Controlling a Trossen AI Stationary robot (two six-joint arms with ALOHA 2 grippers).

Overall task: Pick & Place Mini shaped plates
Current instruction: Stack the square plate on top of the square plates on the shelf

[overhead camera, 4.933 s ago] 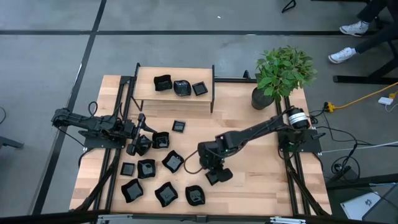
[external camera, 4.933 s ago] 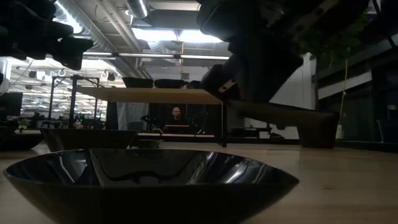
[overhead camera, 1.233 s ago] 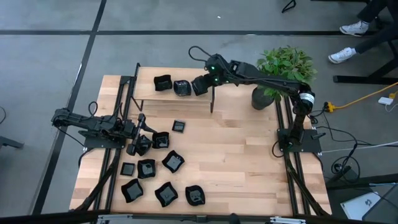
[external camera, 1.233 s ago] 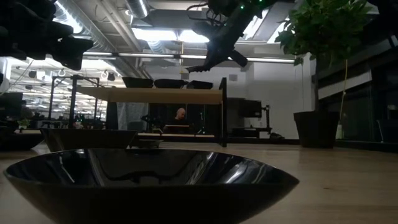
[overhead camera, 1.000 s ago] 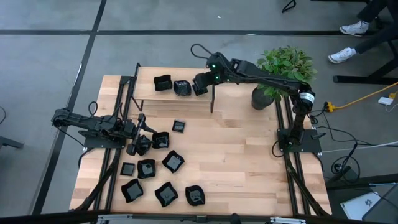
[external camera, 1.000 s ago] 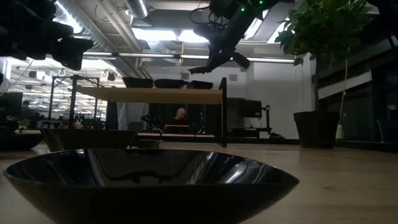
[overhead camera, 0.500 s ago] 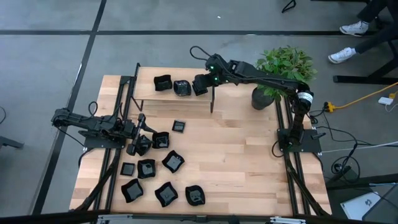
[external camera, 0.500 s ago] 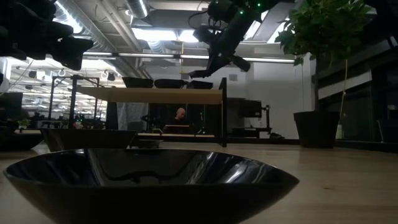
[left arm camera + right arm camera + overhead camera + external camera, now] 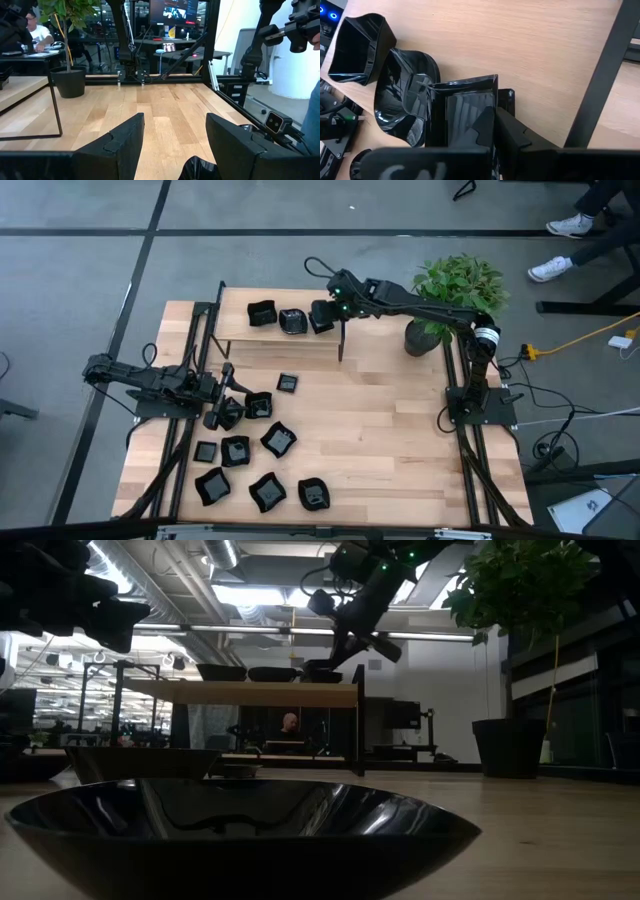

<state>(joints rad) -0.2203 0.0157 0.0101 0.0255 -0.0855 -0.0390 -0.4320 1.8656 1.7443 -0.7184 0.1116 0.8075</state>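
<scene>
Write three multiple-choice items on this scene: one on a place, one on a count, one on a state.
1. Where is the right hand?
A. at the right end of the raised shelf
B. low over the table's front edge
C. parked off the table

2. Besides the square plate in the right hand, how many plates are on the shelf?
A. none
B. two
C. five

3. How is the left hand?
A. shut on a plate
B. open
C. out of every view

Answers:
1 A: the high view shows the arm stretched out to the shelf's right end.
2 B: one plate and another sit side by side there.
3 B: its wrist view shows the fingers well apart.
</scene>
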